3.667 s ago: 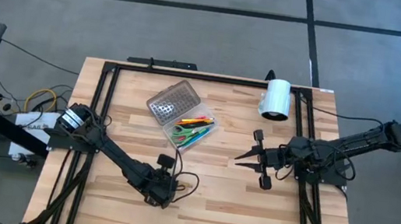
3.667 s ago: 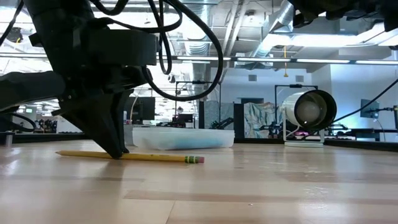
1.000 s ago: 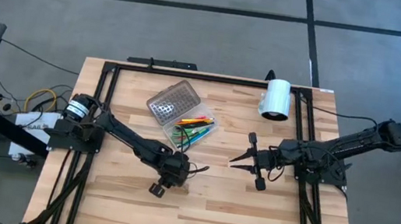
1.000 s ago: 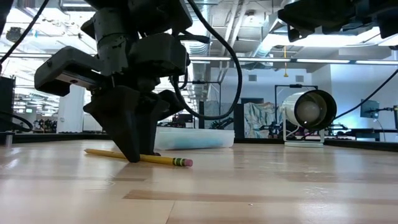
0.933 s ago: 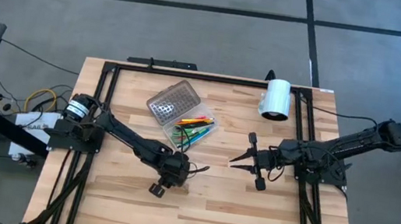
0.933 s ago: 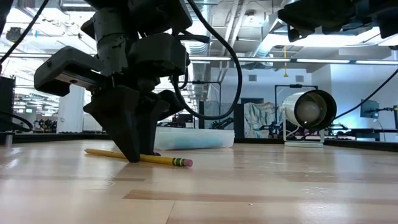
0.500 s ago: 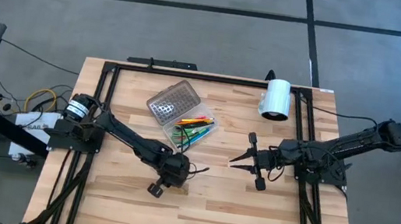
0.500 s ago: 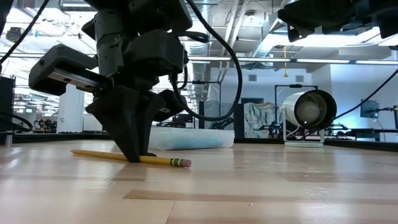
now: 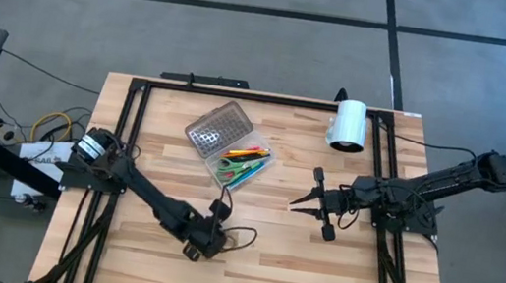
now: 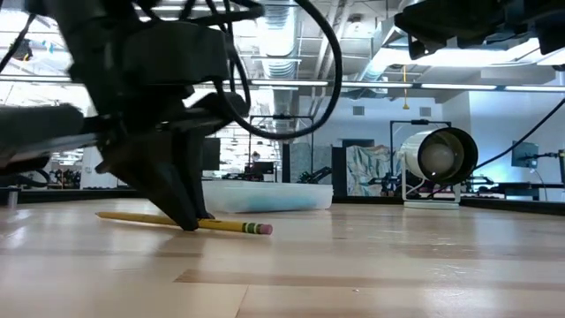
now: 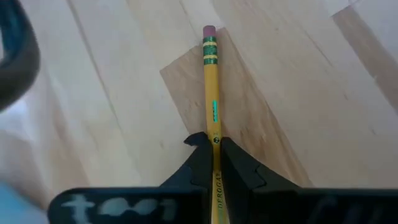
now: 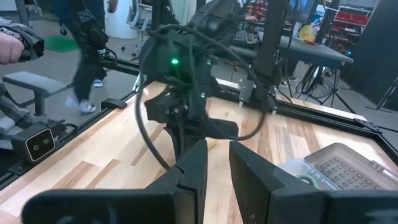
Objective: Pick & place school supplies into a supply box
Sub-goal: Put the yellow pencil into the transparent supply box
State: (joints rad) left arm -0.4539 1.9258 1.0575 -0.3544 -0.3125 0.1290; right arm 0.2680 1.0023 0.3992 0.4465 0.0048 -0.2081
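**Left gripper clamping a yellow pencil on the table**

In the high view, the left arm is reaching from the left edge toward the lower centre of the frame, where the left gripper (image 9: 220, 238) is pressing down onto the wooden table (image 9: 296, 257). The left wrist view is showing its two dark fingers (image 11: 198, 163) drawn together on a yellow pencil (image 11: 211, 93); the pencil is running between them, and its pink eraser end is pointing away from the gripper. In the low view, the pencil is lying flat on the table at lower left, with the gripper's tips bearing on it near its middle and the eraser end sticking out toward the frame's centre.

The supply box (image 9: 236, 154) is sitting open at upper centre of the high view, its grey dot-gridded lid (image 9: 216, 127) folded back toward the upper left. Coloured pens (image 9: 249, 153) and green-handled scissors (image 9: 228, 170) are lying inside it. The box is standing apart from the held pencil.

The right gripper (image 9: 304, 200) is hanging at centre right of the high view, above the table; the right wrist view is showing its fingers (image 12: 194, 165) standing slightly apart with nothing between them. A white cylinder (image 9: 348, 125) is lying near the table's upper right corner.
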